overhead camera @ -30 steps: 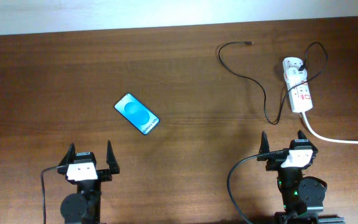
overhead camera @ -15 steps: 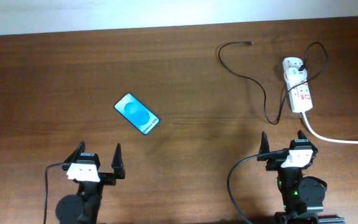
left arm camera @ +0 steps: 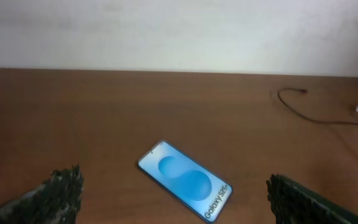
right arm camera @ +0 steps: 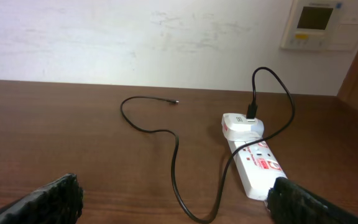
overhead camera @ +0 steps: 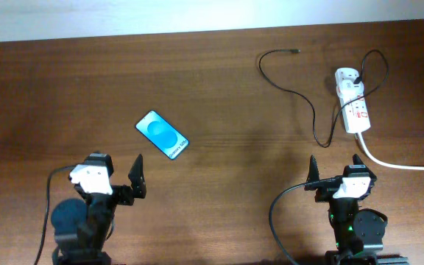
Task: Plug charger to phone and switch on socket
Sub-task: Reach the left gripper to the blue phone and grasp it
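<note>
The phone [overhead camera: 162, 135] lies flat left of centre, blue screen up, and shows in the left wrist view [left arm camera: 185, 180]. My left gripper [overhead camera: 116, 168] is open and empty, below-left of the phone and angled towards it; in its wrist view [left arm camera: 176, 210] the phone lies ahead between the fingers. The charger cable [overhead camera: 300, 96] loops at the right, its connector tip [overhead camera: 294, 51] free on the table. Its white adapter [overhead camera: 347, 79] sits in the socket [overhead camera: 357, 110]. My right gripper [overhead camera: 335, 163] is open and empty, below the socket [right arm camera: 260, 168].
The socket's thick white cord [overhead camera: 396, 163] runs off the right edge. A wall [right arm camera: 166, 37] stands behind the table, with a wall panel [right arm camera: 319, 25] at the upper right. Bare wooden tabletop [overhead camera: 234, 169] lies between the two arms.
My left arm has swung and turned to the right, so its gripper now points towards the phone. The right arm, phone, cable and socket have not moved.
</note>
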Robot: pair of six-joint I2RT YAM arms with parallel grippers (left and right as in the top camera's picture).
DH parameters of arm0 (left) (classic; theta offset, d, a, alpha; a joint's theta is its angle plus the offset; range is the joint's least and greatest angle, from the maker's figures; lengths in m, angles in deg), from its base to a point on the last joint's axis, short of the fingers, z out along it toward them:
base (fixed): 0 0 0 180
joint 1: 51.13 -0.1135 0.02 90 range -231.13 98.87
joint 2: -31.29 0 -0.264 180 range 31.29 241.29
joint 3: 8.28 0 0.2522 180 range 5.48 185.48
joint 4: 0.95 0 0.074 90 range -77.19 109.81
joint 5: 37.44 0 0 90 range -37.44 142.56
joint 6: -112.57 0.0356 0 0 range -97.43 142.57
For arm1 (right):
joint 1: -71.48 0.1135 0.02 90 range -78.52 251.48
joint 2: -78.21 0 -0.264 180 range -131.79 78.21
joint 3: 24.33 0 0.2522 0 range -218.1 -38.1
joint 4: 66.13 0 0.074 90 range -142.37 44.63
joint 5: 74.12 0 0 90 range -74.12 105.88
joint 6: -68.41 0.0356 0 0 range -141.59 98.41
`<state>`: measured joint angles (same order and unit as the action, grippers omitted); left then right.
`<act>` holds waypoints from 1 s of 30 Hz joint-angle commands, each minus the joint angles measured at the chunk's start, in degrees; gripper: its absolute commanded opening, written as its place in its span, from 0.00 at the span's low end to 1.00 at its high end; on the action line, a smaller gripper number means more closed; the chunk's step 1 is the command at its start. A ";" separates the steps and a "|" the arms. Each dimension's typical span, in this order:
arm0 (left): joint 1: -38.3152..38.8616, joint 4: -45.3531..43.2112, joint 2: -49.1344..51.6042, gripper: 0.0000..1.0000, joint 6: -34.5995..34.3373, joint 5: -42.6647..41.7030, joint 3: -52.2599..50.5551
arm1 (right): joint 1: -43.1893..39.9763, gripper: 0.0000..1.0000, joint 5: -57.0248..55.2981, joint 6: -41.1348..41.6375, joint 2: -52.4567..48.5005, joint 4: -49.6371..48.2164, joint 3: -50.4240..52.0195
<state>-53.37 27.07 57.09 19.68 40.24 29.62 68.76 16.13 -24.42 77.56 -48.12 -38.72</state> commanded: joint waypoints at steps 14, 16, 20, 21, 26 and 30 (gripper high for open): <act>-0.26 11.98 14.80 0.99 -2.19 -21.92 16.85 | 0.42 0.98 0.55 0.07 0.44 0.24 0.31; -0.26 11.98 15.85 0.99 -3.19 -19.15 17.38 | 0.42 0.99 0.55 0.07 0.44 0.24 0.31; -0.15 12.13 23.32 0.99 -7.93 -11.06 23.85 | 0.42 0.98 0.57 0.07 0.44 0.24 0.31; 0.28 13.64 27.76 0.99 -10.29 -8.63 28.06 | 0.42 0.98 0.57 0.07 0.44 0.24 0.31; 7.74 22.67 49.35 0.99 -19.30 11.32 49.37 | 0.42 0.98 0.57 0.07 0.44 0.24 0.31; 10.86 30.60 69.22 0.99 -28.11 14.10 66.73 | 0.42 0.98 0.55 0.07 0.44 0.24 0.31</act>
<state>-43.16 55.31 117.08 -1.13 50.16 88.57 68.76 16.15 -24.39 77.63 -48.12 -38.72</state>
